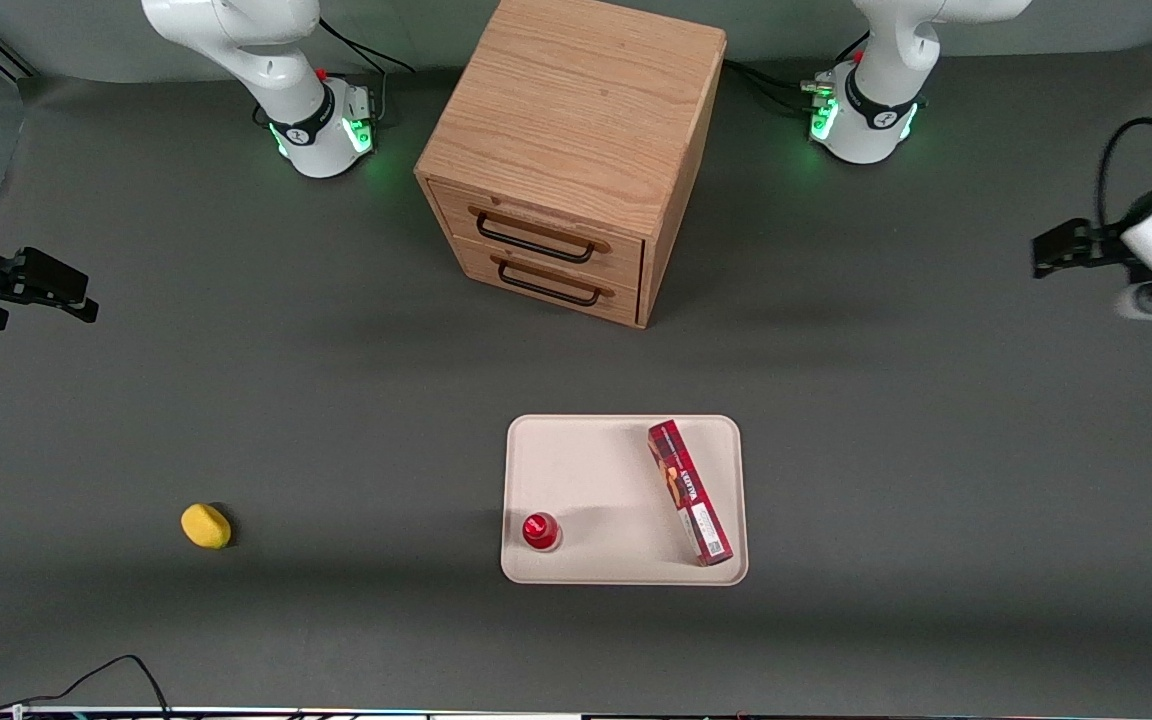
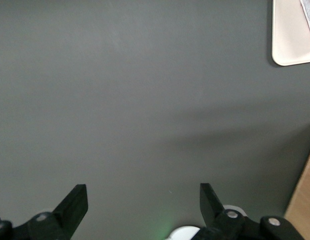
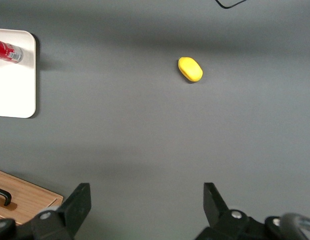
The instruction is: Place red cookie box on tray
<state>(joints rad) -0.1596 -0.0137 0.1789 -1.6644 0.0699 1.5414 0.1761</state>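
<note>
The red cookie box (image 1: 689,491) lies flat on the cream-white tray (image 1: 596,470), along the tray's side toward the working arm, with its white label end nearer the front camera. A corner of the tray (image 2: 292,40) and a bit of the box's label (image 2: 309,15) show in the left wrist view. My gripper (image 1: 1054,250) is high above the bare mat at the working arm's end of the table, well away from the tray. It is open and empty, its fingers (image 2: 75,202) wide apart.
A small round red-topped object (image 1: 541,530) stands on the tray's near corner toward the parked arm. A wooden two-drawer cabinet (image 1: 566,150) stands farther from the camera than the tray. A yellow object (image 1: 206,525) lies on the mat toward the parked arm's end.
</note>
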